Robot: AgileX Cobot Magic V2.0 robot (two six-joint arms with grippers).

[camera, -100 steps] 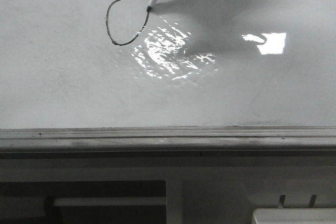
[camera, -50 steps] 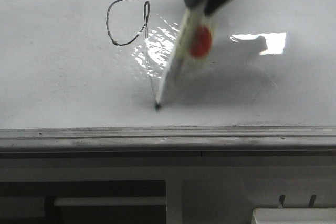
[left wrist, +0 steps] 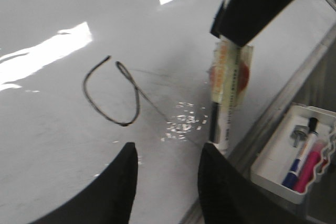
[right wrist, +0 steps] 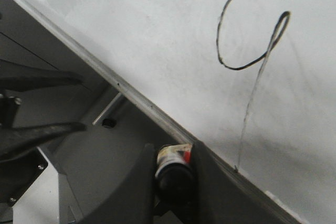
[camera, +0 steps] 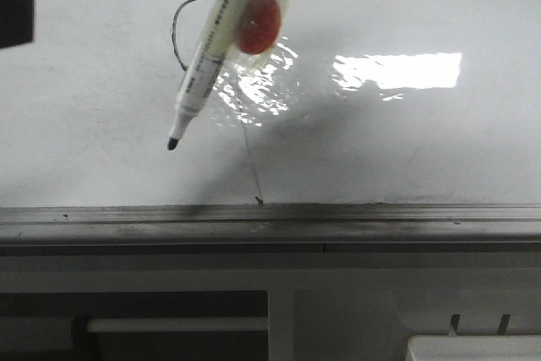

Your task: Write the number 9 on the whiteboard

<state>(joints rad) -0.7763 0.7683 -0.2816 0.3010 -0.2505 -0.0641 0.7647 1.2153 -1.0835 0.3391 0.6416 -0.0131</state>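
The whiteboard (camera: 406, 141) lies flat with a grey rail (camera: 338, 224) along its near edge. The number 9 (camera: 176, 35) is a black open loop, partly hidden by the marker. Its faint tail (camera: 252, 166) runs down to the rail. It shows whole in the left wrist view (left wrist: 113, 95) and the right wrist view (right wrist: 247, 35). My right gripper (right wrist: 174, 153) is shut on a white marker (camera: 207, 52) with a red sticker. The marker tip (camera: 172, 144) hangs above the board, left of the tail. My left gripper (left wrist: 168, 150) is open and empty above the board.
A white tray (left wrist: 273, 182) with several markers sits beyond the rail, next to the left gripper. A white box corner (camera: 473, 348) is at the front right. Glare patches (camera: 397, 69) lie on the board. A dark part of the left arm (camera: 13, 14) shows at the far left.
The marker drew the tail from the loop down to the rail, then lifted off and swung left. The left arm has come into the front view.
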